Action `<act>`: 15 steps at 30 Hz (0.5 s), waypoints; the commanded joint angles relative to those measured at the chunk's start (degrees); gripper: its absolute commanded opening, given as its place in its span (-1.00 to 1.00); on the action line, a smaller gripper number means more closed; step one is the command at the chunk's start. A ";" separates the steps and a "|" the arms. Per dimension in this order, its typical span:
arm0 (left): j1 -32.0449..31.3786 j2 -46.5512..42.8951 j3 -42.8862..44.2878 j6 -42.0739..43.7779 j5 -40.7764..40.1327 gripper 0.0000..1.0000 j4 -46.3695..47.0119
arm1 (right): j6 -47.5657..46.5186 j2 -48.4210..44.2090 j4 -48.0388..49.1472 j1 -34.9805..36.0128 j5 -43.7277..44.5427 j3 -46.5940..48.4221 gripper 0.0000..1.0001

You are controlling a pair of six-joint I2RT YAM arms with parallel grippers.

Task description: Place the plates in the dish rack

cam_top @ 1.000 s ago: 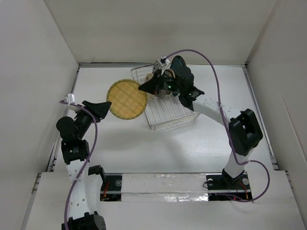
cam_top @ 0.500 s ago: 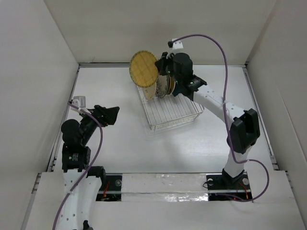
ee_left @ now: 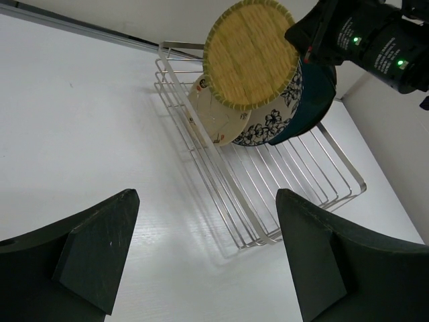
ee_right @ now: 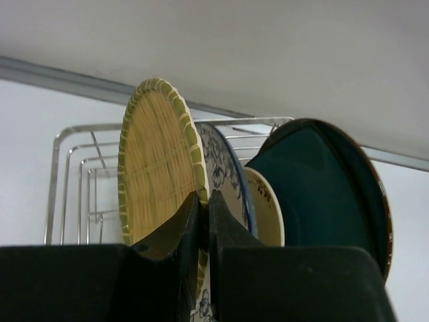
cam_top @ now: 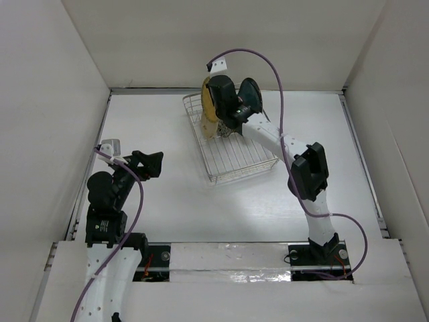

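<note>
The right gripper (ee_right: 203, 201) is clamped on the side rim of a yellow woven plate (ee_right: 154, 161), one finger on each face, holding it upright at the far end of the dish rack (cam_top: 241, 157), top centre of the overhead view. The left gripper (ee_left: 206, 198) hangs empty at the lower left with its jaws spread wide.

The step in hand looks like seating this plate. To do it well, the plate should go straight down on its edge, parallel to its neighbours. It should settle between two prongs before the fingers let go, or it may tip or knock the stack. Whether its lower edge touches the wires yet cannot be told.

On the white table (cam_top: 201, 201), the silver wire rack holds at least four more plates on edge, leaning together at its far end. A dark teal plate (ee_left: 315, 94) is rearmost, then a cream plate, then a white plate with blue flowers (ee_left: 278, 114), then another cream plate (ee_left: 208, 114). The near half of the rack holds nothing.
</note>
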 commanded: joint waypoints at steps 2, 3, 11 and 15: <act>-0.72 -0.54 2.57 1.34 -1.61 0.63 1.07 | -1.42 0.30 1.06 1.00 3.11 2.07 -1.00; -0.72 -0.54 2.57 1.43 -1.53 0.63 1.07 | -1.24 0.39 1.24 1.00 2.32 1.63 -1.00; -0.72 -0.63 2.31 1.52 -1.53 0.64 1.34 | -0.18 3.99 0.71 4.15 0.03 -0.31 -1.00; -0.72 -0.37 2.22 1.61 -1.53 0.64 1.51 | -0.18 5.66 0.63 5.57 0.20 -0.58 -1.00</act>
